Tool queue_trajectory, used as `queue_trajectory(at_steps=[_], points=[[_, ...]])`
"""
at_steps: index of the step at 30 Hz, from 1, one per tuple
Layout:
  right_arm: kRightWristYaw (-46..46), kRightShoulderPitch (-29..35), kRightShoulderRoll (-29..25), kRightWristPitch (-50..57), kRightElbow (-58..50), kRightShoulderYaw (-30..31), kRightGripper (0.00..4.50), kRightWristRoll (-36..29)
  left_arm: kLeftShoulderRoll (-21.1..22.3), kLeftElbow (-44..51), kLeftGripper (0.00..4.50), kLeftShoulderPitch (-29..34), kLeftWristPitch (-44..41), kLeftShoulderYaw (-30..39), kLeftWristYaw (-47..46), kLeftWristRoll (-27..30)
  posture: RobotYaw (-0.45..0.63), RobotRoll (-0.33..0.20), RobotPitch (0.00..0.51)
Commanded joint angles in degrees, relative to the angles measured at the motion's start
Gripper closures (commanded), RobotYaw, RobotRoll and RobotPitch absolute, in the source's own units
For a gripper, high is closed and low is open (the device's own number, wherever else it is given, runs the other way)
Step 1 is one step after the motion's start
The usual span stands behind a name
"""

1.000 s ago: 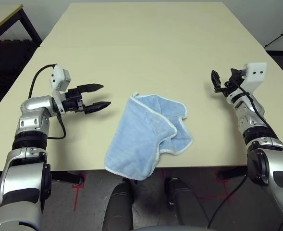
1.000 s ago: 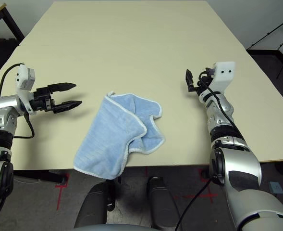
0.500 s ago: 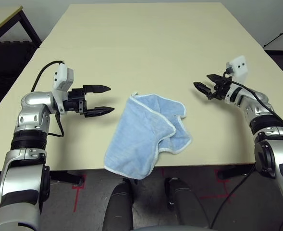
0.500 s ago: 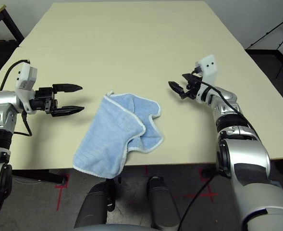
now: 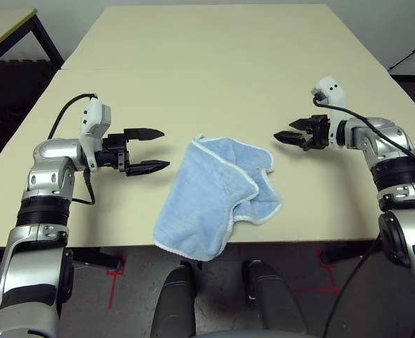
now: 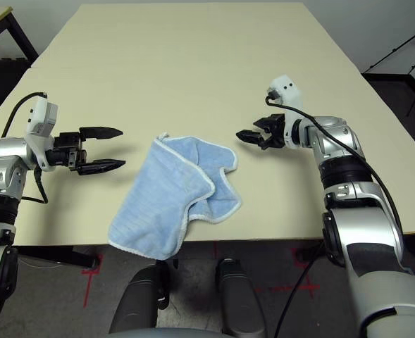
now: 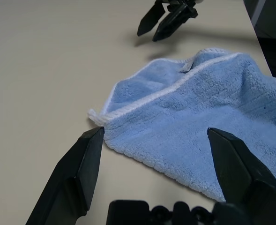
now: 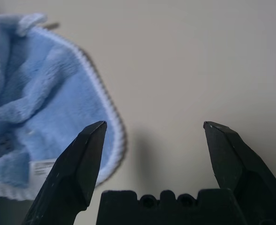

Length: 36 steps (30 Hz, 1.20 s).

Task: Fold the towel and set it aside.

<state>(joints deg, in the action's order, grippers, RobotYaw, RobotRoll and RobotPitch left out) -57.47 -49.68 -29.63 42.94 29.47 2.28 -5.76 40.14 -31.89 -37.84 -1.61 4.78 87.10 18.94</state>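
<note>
Beige table (image 5: 214, 63) | towel (image 5: 218, 193) light blue, rumpled, apparently overhanging edge | end effectors spread, empty

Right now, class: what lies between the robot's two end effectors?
The towel lies between the left end effector and right end effector, as the left eye view shows.

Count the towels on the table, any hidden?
1. The towel lies crumpled at the table's near edge, one corner hanging over, between the open left gripper and right gripper. None seems hidden.

You see a beige table (image 5: 214, 63) with a seam across it. Left of it stands a second table (image 5: 3, 21); right, a black tripod (image 5: 411, 56).
</note>
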Motion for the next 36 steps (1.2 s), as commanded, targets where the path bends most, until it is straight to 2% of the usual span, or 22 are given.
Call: queue_trajectory(at_steps=[1,10,18,24,26,28,36], points=[[0.4,2.8,-0.6,5.6,-7.0,1.7,0.0,-1.5,-0.2,1.5,0.05,1.1,-0.3,-0.8,-0.1,0.2,0.01,0.0,0.174],[6.1,3.5,1.3,18.4,-15.7,3.3,0.0,-4.2,-0.4,2.3,0.05,1.8,-0.5,-0.9,-0.4,0.5,0.01,0.0,0.182],[10.0,1.8,1.4,24.3,-14.8,8.6,0.0,-3.5,-0.9,2.8,0.05,1.5,-0.9,-0.9,-0.7,0.5,0.02,0.0,0.181],[12.5,-2.0,3.0,28.4,-12.7,9.7,0.0,-4.1,-1.1,2.9,0.05,1.1,-0.9,-0.7,-1.1,0.6,0.02,0.0,0.187],[12.9,-3.4,2.8,30.6,-11.8,10.5,0.0,-4.1,-1.2,2.8,0.05,1.1,-0.9,-0.7,-1.2,0.6,-0.01,0.0,0.21],[13.2,-4.1,3.1,32.3,-11.6,10.3,0.0,-4.8,-1.5,3.2,0.05,1.3,-1.3,-0.8,-1.4,0.7,-0.01,0.0,0.211],[14.6,-4.0,3.0,33.3,-11.6,10.4,0.0,-6.1,-1.6,3.0,0.05,0.6,-1.6,-1.1,-1.3,0.5,-0.01,0.0,0.209]])
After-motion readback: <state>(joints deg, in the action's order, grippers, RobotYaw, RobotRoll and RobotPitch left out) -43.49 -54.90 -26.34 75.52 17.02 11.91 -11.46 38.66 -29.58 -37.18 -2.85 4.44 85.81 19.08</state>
